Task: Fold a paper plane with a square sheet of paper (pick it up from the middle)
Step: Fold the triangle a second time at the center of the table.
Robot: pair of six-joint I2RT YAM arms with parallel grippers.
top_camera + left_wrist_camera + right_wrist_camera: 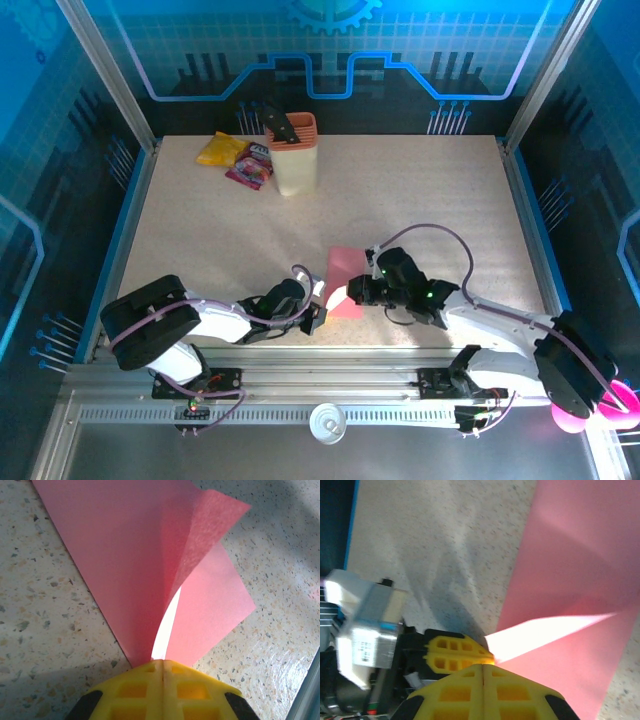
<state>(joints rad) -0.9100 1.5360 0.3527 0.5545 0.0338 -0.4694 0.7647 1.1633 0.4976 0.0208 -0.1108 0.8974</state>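
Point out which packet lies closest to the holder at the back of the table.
The purple-pink packet: it lies right beside the holder, while the yellow packet sits farther left, beyond it.

Paper sheet [343, 278] lies on the table [430, 200] near the front edge, about mid-width. Left gripper [320, 300] sits just left of its near corner, right gripper [350, 293] just right, only the left pinching that corner, tips apart. Tub [293, 158] stands well behind, left of centre, a tool [284, 127] in it. Near packet [250, 168] just left of the tub, far packet [222, 150] further left
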